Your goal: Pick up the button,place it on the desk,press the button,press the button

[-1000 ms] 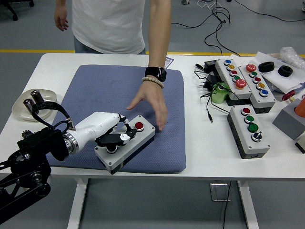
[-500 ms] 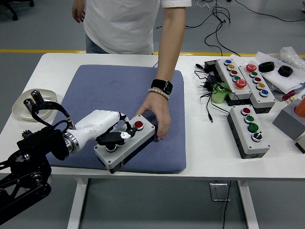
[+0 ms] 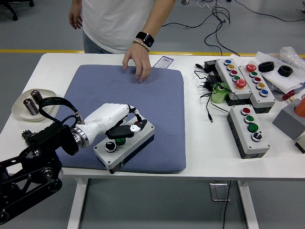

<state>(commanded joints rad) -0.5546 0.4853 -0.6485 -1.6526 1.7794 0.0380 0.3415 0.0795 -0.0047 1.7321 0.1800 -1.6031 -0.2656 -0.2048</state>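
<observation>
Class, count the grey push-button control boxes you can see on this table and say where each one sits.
4. One button box lies on the blue mat under the robot's left hand. Two long boxes sit side by side at the far right, and a shorter box is nearer. Clutter may hide others.

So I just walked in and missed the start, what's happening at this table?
The robot's left hand is over a grey button box on the blue mat, its fingers reaching onto the box's buttons. A person at the far side rests a hand at the mat's far edge. More button boxes sit to the right.
</observation>
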